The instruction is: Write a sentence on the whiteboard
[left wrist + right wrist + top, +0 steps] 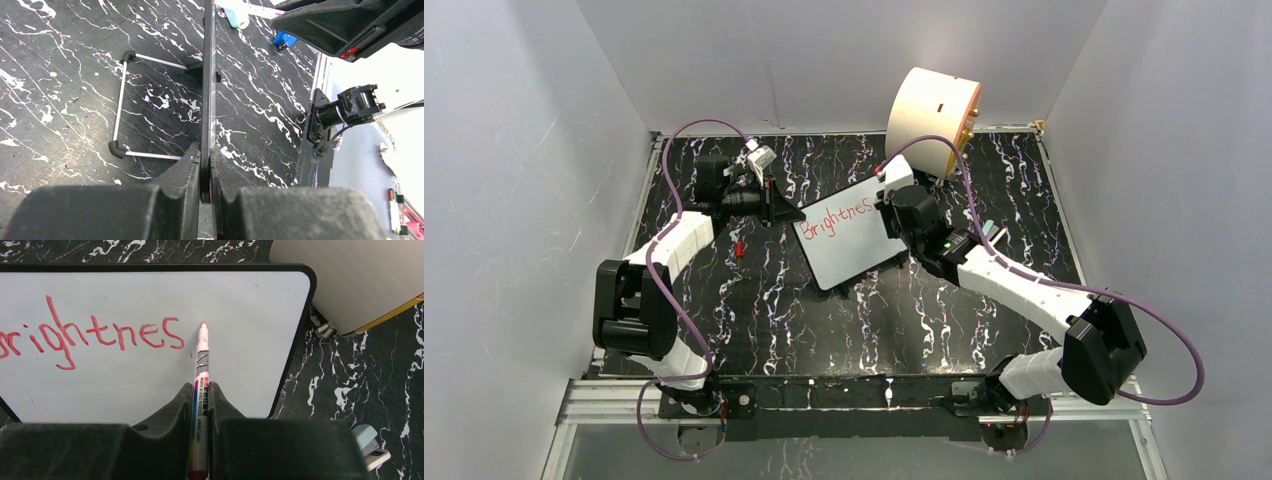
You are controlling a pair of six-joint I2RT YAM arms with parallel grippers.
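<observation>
You have "Brightnes" down in red on the whiteboard. The sentence lacks its next letter and, I judge, further words, and there is bare board to the right and below for them. The whiteboard sits mid-table, its left edge pinched in your left gripper. Your right gripper clamps the marker, with the tip at the board just right of the last "s".

Overhead view from behind, wrist views close, all sharing the whiteboard
</observation>
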